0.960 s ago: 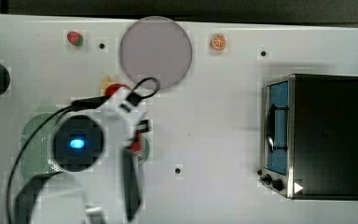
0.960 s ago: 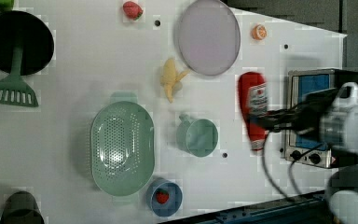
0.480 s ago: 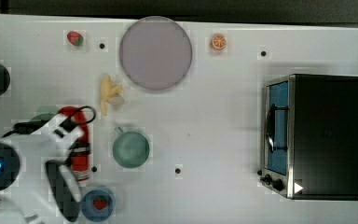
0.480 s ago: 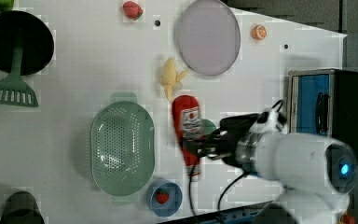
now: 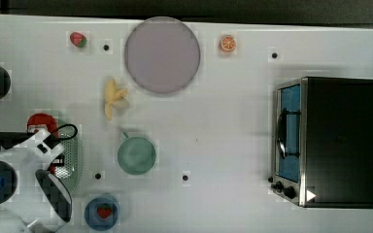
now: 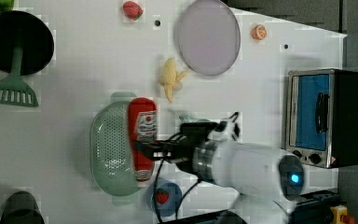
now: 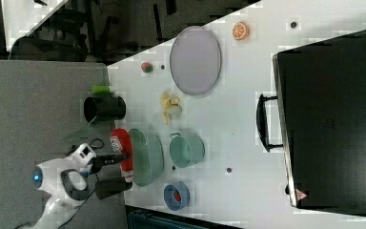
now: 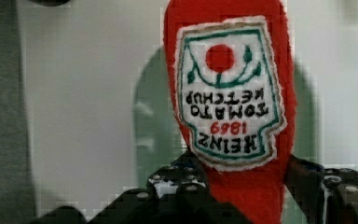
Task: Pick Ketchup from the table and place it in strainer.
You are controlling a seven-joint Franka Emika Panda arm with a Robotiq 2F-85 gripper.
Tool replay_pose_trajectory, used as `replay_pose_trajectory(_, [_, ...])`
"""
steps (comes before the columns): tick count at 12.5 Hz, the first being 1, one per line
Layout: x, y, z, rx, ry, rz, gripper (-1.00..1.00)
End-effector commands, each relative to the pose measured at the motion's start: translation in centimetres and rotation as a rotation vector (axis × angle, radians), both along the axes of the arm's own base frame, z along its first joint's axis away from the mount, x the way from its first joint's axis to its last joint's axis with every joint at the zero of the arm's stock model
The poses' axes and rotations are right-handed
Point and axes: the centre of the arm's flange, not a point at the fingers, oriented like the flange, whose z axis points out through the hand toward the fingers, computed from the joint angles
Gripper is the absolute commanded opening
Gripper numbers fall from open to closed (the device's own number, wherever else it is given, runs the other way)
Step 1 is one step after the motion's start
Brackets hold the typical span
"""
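Ketchup [image 6: 142, 135] is held up over the strainer [image 6: 112, 149], a single red bottle with its white label showing, and it is clamped at its lower half by the gripper [image 6: 145, 148], whose black fingers [image 8: 177, 189] are pressed against both sides of the red body in the wrist view. In the left view the bottle is seen lying across the strainer's right-hand rim, above the perforated centre (whether it touches the basket cannot be told). One strainer is counted, pale mint green, at the top view's lower left, partly covered by the white arm [image 5: 9, 165].

Around it the table [image 5: 223, 126] is laid out: one teal bowl [image 5: 136, 154] just beside the strainer, one blue dish [image 5: 102, 212] with one small strawberry inside it, and a second strawberry [image 5: 78, 39] well apart near the far edge. One banana [image 5: 114, 97] is seen between the bowl and the single lilac plate [image 5: 162, 54]. One orange slice [image 5: 228, 43] lies beyond the plate. One toaster oven [image 5: 328, 141] is stood at the top view's right. In the left view one green spatula [image 6: 11, 86] is seen resting against one black pan [image 6: 18, 42].
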Motion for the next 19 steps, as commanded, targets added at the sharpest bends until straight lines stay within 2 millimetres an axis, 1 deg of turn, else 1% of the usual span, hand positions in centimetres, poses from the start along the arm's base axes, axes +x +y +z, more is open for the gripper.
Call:
replay_pose_trajectory(1, [0.9, 0.3, -2.1, 0.052, 0.04, -0.131, 0.09])
replay_pose_trajectory(2, [0.9, 0.5, -3.0, 0.069, 0.038, -0.129, 0.09])
replay_pose_trajectory(3, [1.0, 0.6, -3.7, 0.084, 0.036, -0.132, 0.18])
replay_pose_trajectory(5, [1.0, 0.6, -4.7, 0.093, 0.05, -0.139, 0.6])
replay_pose_trajectory(6, [1.1, 0.5, -4.6, 0.095, 0.045, -0.141, 0.82])
replay_pose_trajectory(7, [1.5, 0.3, -3.8, 0.097, 0.029, -0.147, 0.99])
replay_pose_trajectory(8, [2.1, -0.2, -3.0, 0.091, 0.013, -0.158, 1.0])
replay_pose_trajectory(10, [3.7, -2.2, -0.7, 0.079, -0.019, -0.214, 1.0])
replay_pose_trajectory(11, [4.6, -3.6, 0.6, 0.063, -0.037, -0.237, 1.0])
replay_pose_trajectory(12, [5.6, -5.4, 2.0, 0.04, -0.052, -0.267, 1.0])
replay_pose_trajectory(13, [6.6, -7.8, 3.3, 0.004, -0.055, -0.304, 1.0])
replay_pose_trajectory(14, [7.7, -10.5, 4.6, -0.031, -0.058, -0.35, 1.0])
replay_pose_trajectory(16, [9.6, -16.3, 8.2, -0.097, -0.064, -0.453, 1.0])
replay_pose_trajectory(18, [10.8, -21.7, 12.6, -0.147, -0.064, -0.555, 1.0])
replay_pose_trajectory(19, [10.9, -24.2, 14.9, -0.171, -0.05, -0.601, 1.0])
